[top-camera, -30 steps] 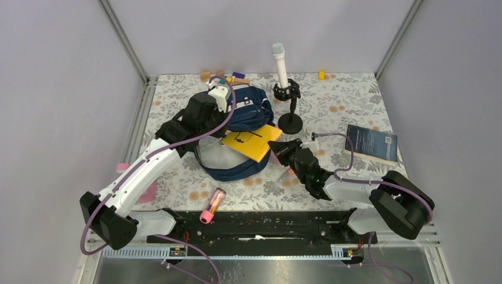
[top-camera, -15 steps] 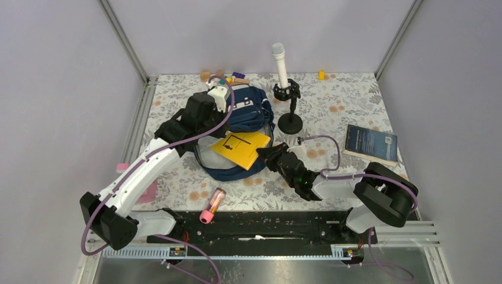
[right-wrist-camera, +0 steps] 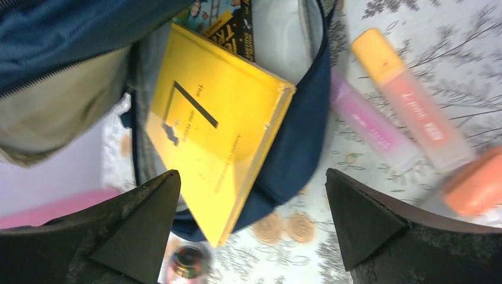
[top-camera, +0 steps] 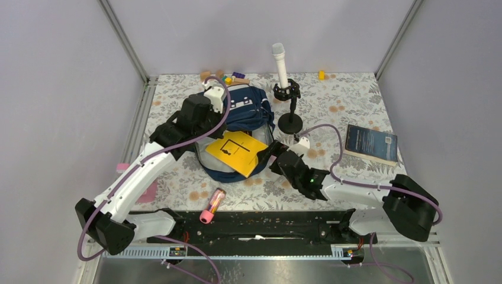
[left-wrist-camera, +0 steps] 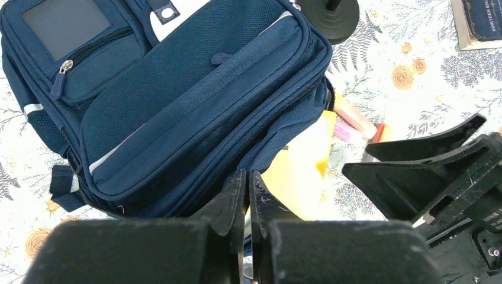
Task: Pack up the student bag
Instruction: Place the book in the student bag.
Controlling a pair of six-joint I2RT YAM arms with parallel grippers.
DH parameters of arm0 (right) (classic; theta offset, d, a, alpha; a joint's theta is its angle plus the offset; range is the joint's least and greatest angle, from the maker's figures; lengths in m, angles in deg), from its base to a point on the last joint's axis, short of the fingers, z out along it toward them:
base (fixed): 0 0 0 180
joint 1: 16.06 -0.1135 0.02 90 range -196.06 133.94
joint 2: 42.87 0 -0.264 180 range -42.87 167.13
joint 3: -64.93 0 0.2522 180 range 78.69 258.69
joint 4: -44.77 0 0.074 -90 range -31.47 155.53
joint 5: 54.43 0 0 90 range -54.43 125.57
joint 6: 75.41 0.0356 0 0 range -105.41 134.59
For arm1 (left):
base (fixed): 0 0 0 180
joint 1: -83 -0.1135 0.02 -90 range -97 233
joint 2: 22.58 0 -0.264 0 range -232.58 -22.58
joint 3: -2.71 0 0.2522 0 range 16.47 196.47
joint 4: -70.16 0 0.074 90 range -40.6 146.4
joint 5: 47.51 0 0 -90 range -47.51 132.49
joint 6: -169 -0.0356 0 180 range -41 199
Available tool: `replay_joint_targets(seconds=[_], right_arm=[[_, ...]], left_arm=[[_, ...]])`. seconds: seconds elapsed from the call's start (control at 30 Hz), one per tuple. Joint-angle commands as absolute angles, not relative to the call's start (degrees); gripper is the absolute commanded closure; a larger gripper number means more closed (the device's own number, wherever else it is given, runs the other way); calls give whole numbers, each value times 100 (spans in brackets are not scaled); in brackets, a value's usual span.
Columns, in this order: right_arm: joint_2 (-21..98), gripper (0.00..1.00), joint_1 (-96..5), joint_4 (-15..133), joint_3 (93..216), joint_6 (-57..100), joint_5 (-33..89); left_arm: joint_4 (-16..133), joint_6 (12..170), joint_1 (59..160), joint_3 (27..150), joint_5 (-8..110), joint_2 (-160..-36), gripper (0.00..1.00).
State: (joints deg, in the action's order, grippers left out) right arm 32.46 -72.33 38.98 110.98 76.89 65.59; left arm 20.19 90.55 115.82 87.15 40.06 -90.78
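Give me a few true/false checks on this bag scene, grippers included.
1. The right gripper is open. True.
2. The yellow book lies flat on the table, clear of the backpack. False: it lies in the backpack's open mouth, one corner over the rim.
3. The microphone stands upright in its stand. True.
4. The dark book is inside the backpack. False: it lies on the table, off to the right.
5. The left gripper is wide open. False: it is shut, at the backpack's edge.
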Motion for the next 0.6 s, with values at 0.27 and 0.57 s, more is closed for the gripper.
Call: replay_joint_targets(seconds=[0.27,0.57], right_arm=[[2082,0,-5307,6456,12066,4340,4200],[3093,9,-4386,6585,13363,3486,1427]], left_arm=[[2498,8989,11535,8786,3920,-9034,100],[2433,9007,11535,8822,4006,-9201,100]])
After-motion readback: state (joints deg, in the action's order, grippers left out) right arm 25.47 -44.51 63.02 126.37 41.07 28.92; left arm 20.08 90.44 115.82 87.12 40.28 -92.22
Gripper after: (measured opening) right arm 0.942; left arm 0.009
